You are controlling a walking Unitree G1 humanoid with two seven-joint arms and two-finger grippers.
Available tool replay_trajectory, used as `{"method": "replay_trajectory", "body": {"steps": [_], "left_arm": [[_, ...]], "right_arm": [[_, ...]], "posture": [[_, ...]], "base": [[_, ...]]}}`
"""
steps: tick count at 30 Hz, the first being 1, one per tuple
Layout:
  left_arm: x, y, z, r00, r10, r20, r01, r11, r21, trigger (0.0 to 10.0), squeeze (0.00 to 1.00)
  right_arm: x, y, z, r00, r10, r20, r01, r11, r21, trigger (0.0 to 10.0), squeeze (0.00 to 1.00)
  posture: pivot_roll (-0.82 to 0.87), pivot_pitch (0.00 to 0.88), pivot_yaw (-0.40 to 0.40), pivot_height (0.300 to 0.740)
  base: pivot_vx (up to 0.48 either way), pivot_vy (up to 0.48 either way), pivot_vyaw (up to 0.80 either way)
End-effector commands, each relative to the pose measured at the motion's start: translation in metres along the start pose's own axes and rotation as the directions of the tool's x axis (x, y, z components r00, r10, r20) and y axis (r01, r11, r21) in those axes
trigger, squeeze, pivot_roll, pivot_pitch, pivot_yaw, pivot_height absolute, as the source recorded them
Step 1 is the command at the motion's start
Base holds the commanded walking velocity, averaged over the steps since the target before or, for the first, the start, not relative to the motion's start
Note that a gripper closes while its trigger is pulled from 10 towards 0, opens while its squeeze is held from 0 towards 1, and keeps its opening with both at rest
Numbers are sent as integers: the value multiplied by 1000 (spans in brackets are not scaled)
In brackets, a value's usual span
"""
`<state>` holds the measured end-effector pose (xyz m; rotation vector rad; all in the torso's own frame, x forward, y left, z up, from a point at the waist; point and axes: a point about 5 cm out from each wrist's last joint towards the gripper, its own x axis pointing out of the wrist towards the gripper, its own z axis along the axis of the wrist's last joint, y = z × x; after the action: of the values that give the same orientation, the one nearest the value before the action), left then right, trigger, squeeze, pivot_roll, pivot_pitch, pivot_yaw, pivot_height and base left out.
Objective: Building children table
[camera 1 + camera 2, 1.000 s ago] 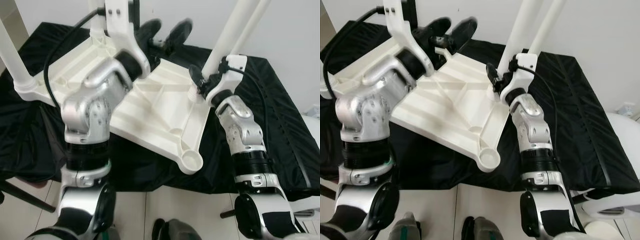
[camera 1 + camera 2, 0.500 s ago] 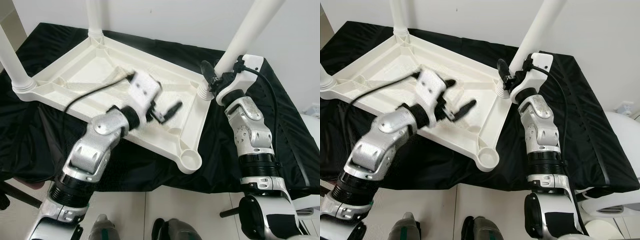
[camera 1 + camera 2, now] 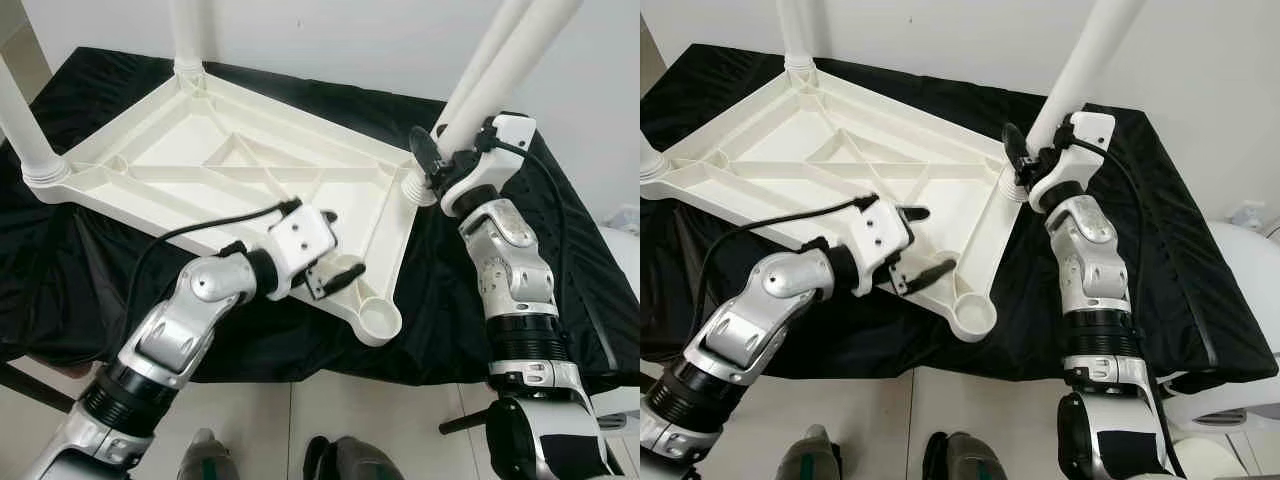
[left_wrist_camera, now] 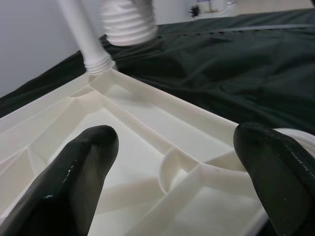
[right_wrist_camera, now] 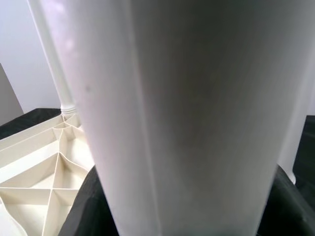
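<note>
The left gripper (image 3: 335, 268), fingers spread apart, hovers over the near edge of the upturned white table top (image 3: 200, 160) lying on the black cloth (image 3: 580, 290). Farther off, the right gripper (image 3: 1015, 160) clamps a white leg (image 3: 1080, 70). No legible writing.

1. A surface draped in a black cloth (image 3: 560, 300) carries the work; the cloth hangs over the near edge and lies in creases.
2. An upside-down white plastic tabletop (image 3: 200, 165) rests directly on the cloth, its ribbed underside facing up.
3. White legs (image 3: 1085, 65) rise from three of its corners; the near corner socket (image 3: 381, 321) stands open near the cloth's front edge.
4. Below the front edge lies a pale tiled floor (image 3: 270, 430).
</note>
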<state>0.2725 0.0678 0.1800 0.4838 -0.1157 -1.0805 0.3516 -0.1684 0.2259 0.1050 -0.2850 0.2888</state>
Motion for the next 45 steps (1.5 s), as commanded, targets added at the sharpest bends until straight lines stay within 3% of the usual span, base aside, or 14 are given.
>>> {"method": "replay_trajectory", "body": {"steps": [1, 4, 9, 13, 22, 28, 36, 37, 40, 41, 43, 44, 45], "left_arm": [[0, -8, -5, 998, -58, -17, 58, 998, 14, 10000, 0], [-7, -18, -10, 987, -155, -31, 156, 987, 32, 10000, 0], [-9, -23, -12, 979, -201, -41, 203, 978, 47, 10000, 0], [-11, -32, -23, 957, -272, -100, 279, 959, 59, 10000, 0], [-6, -30, -39, 947, -256, -195, 278, 956, 95, 10000, 0], [2, -14, -53, 944, -164, -288, 197, 976, 88, 10000, 0], [4, -8, -60, 935, -146, -322, 181, 980, 84, 10000, 0], [4, -7, -60, 934, -147, -325, 183, 980, 81, 5059, 0], [4, -7, -60, 934, -147, -325, 183, 980, 81, 5059, 0], [4, -5, -60, 934, -150, -324, 185, 979, 81, 0, 0], [5, -3, -59, 936, -160, -314, 194, 978, 80, 0, 0], [6, -1, -57, 938, -163, -307, 195, 978, 76, 2510, 0], [6, -1, -57, 938, -163, -307, 195, 978, 76, 2510, 0]], "right_arm": [[-4, -7, 5, 999, -19, 30, 20, 1000, -16, 10000, 0], [-5, -11, 8, 999, -24, 32, 25, 999, -30, 10000, 0], [-4, -13, 9, 999, -26, 33, 27, 999, -35, 10000, 0], [-4, -17, 11, 999, -30, 36, 31, 999, -45, 10000, 0], [-4, -16, 13, 999, -28, 44, 30, 998, -46, 10000, 0], [-4, -15, 14, 999, -24, 47, 26, 998, -50, 10000, 0], [-4, -14, 13, 999, -23, 47, 25, 998, -54, 10000, 0], [-5, -14, 13, 999, -24, 47, 26, 998, -55, 10000, 0], [-5, -14, 13, 999, -24, 47, 26, 998, -55, 10000, 0], [-5, -14, 13, 999, -25, 47, 27, 998, -56, 10000, 0], [-5, -14, 12, 999, -25, 46, 28, 998, -58, 10000, 0], [-5, -14, 12, 999, -26, 45, 29, 998, -60, 10000, 0], [-5, -14, 12, 999, -26, 45, 29, 998, -60, 10000, 0]], "posture": [[64, 66, -120, 740], [63, 69, -121, 740], [65, 69, -124, 740], [65, 69, -123, 740], [58, 68, -118, 740], [57, 67, -117, 740], [52, 61, -109, 740], [50, 61, -107, 740], [50, 61, -107, 740], [49, 58, -105, 740], [46, 54, -101, 740], [46, 54, -101, 740], [46, 54, -101, 740]], "base": [[0, 0, 0], [0, 0, 0], [0, 0, 0], [0, 0, 0], [0, 0, 0], [0, 0, 0], [0, 0, 0], [0, 0, 0], [0, 0, 0], [0, 0, 0], [0, 0, 0], [0, 0, 0], [0, 0, 0]]}}
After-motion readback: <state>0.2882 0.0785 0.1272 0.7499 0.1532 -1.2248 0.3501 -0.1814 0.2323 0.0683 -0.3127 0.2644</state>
